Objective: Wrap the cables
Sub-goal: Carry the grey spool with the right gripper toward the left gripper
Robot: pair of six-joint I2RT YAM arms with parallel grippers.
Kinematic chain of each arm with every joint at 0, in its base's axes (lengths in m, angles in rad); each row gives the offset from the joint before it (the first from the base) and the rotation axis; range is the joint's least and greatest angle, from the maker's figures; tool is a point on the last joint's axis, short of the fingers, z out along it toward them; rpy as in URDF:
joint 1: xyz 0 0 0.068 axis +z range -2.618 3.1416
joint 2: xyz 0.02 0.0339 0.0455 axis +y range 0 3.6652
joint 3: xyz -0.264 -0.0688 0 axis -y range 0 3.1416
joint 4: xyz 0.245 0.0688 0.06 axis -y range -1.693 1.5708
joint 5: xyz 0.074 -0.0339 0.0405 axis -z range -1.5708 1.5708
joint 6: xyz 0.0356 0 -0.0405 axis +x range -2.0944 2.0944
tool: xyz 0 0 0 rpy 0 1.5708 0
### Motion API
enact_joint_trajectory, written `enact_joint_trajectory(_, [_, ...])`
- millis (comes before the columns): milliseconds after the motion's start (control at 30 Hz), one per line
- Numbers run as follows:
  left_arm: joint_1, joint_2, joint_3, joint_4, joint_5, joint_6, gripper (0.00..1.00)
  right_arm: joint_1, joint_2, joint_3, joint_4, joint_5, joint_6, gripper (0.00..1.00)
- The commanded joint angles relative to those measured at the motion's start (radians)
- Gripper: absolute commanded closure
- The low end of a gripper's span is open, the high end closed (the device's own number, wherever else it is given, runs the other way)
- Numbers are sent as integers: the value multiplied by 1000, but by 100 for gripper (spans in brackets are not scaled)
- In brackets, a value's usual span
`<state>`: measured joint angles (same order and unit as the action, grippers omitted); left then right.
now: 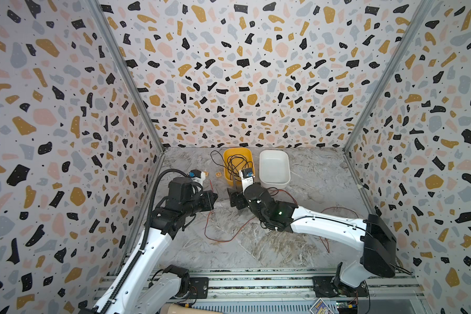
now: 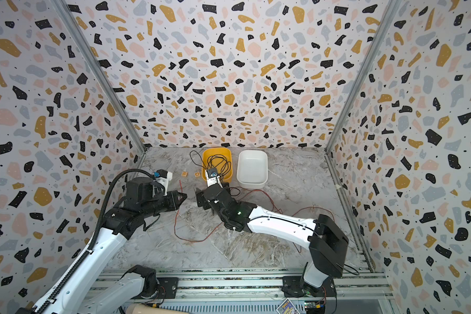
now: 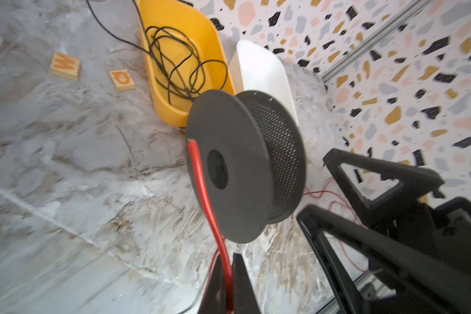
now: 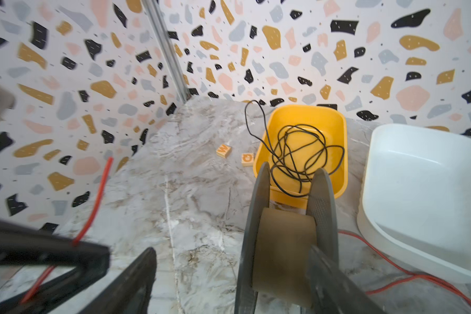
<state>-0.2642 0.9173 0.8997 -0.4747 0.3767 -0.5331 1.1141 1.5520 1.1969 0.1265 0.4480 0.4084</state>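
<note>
The red-orange cable (image 1: 220, 239) (image 2: 191, 240) lies in loose loops across the marble table. My left gripper (image 3: 228, 261) (image 1: 214, 197) is shut on the cable. From the left gripper's fingers the cable's free end sticks up, clear of a dark grey spool (image 3: 237, 168) that stands on edge. My right gripper (image 4: 231, 252) (image 1: 235, 199) is open, near the spool (image 4: 283, 244). Neither finger (image 4: 329, 277) is against a flange. The spool's cardboard core is bare.
A yellow tub (image 1: 237, 150) at the back holds a tangled black wire (image 1: 238, 165) that trails over its rim. A white tub (image 1: 273, 163) stands to the right of the yellow one. Two wooden letter blocks (image 3: 65, 65) (image 3: 121, 80) lie left of the yellow tub. Patterned walls close three sides.
</note>
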Motion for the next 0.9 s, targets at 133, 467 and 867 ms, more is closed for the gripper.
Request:
enact_joint_trajectory(133, [-4, -9, 32, 272, 67, -290, 100, 94, -182, -223, 133, -74, -196, 13])
enact_joint_trajectory(467, [-4, -37, -2, 419, -13, -501, 100, 180, -140, -354, 400, -123, -234, 25])
enact_joint_trajectory(867, [-4, -59, -19, 425, -21, -572, 100, 196, 89, -186, 550, -138, -261, 43])
